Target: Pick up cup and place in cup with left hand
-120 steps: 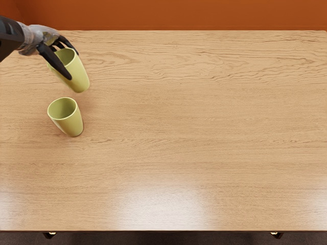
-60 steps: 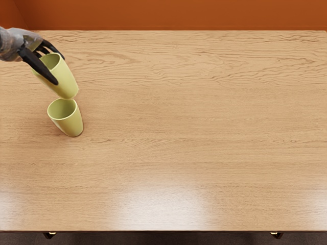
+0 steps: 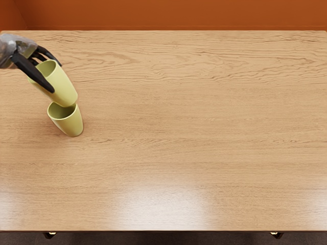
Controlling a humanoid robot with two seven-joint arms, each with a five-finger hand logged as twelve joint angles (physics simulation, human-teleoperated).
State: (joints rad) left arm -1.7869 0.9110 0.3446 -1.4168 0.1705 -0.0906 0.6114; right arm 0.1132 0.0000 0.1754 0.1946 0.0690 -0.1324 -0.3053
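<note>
Head view: the left hand (image 3: 45, 65) is gripping one cup (image 3: 62, 88) between its fingers, above another cup (image 3: 72, 122).

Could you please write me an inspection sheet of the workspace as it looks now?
Surface: wood-grain tabletop, with bright glare toward its near edge.
Job's things: two yellow-green cups; the standing cup is upright at the left; the held cup has its base overlapping the far part of the other's opening in this view; whether it has entered cannot be told.
Clutter: nothing seen.
Hands: the left hand grips the held cup near its rim, fingers along its sides; the right hand is not in view.
Cables: nothing seen.
Surroundings: orange wall beyond the far edge, dark floor below the near edge.
</note>
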